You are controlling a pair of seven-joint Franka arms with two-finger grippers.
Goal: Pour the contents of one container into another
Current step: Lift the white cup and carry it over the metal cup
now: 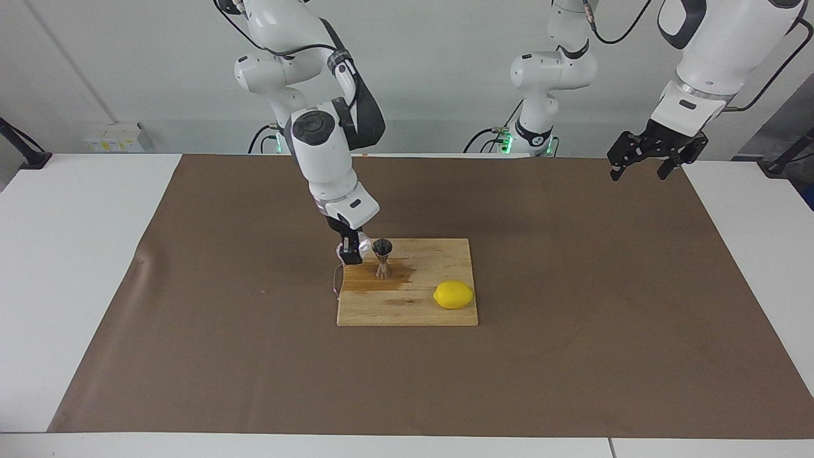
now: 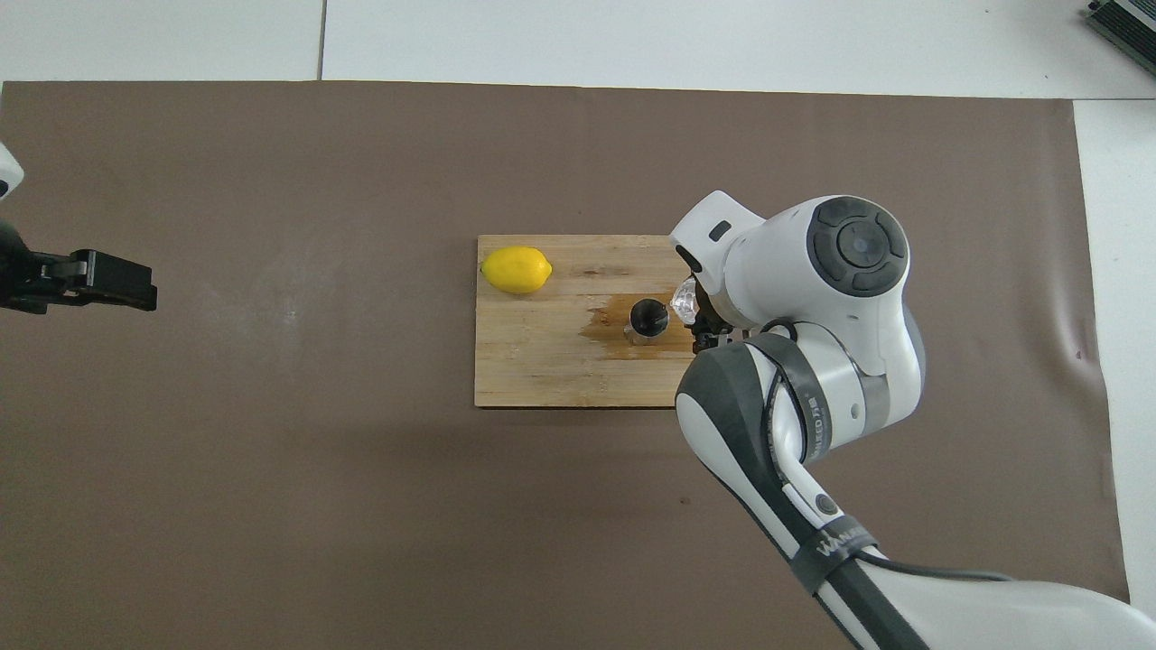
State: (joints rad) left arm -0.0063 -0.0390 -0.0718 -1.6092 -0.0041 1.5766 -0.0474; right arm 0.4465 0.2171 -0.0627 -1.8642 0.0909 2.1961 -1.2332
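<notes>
The steel jigger stands upright on the wooden board, in a wet brown stain; it also shows in the overhead view. My right gripper is shut on the small bumpy glass cup and holds it tilted just beside the jigger's rim, over the board's edge toward the right arm's end. In the overhead view the cup peeks out from under the right arm's wrist. My left gripper hangs open and empty in the air over the left arm's end of the table, waiting.
A yellow lemon lies on the board's corner farthest from the robots, toward the left arm's end; it also shows in the overhead view. The board sits mid-table on a brown mat. The left gripper shows at the overhead view's edge.
</notes>
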